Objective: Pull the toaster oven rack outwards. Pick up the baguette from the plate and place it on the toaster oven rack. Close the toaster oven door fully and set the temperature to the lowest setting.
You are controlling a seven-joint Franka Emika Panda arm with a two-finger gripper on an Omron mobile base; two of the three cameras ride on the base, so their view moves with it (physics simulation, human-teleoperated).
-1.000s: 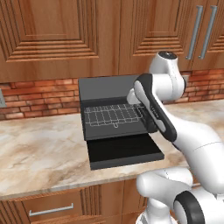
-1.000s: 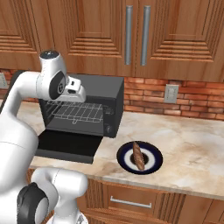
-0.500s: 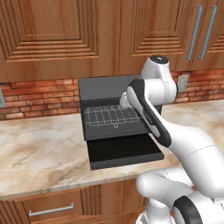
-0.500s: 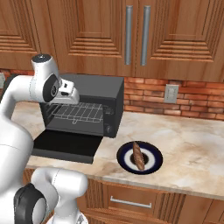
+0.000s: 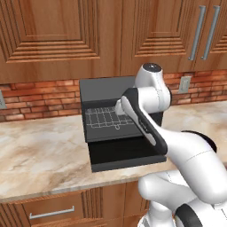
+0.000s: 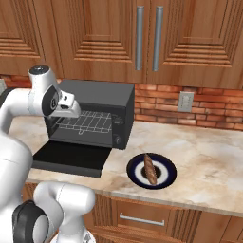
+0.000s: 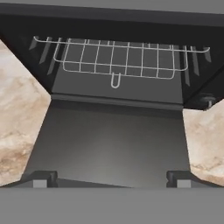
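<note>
The toaster oven (image 6: 102, 95) stands on the counter with its toaster oven door (image 6: 71, 159) folded down flat. The toaster oven rack (image 7: 118, 59) sits back inside the cavity, its small wire loop (image 7: 115, 81) at the front edge. My gripper (image 7: 111, 180) is open and empty above the door (image 7: 113, 140), facing the rack, with both fingertips (image 7: 41, 179) well short of the loop. From the right, the hand (image 6: 66, 107) hovers at the opening's upper left. To the oven's right, the baguette (image 6: 150, 168) lies on the plate (image 6: 163, 182). My arm partly covers the rack (image 5: 104, 117).
The oven's control strip (image 6: 118, 128) is on its right side. Marble counter (image 6: 204, 152) stretches right of the plate. A brick backsplash with an outlet (image 6: 185, 101) and wooden cabinets rise behind. The lowered door (image 5: 126, 153) stops short of the counter's front edge.
The arm has swung left and slightly down, bringing the hand in front of the oven opening. The gripper stayed open. Oven, rack, plate and baguette have not moved.
</note>
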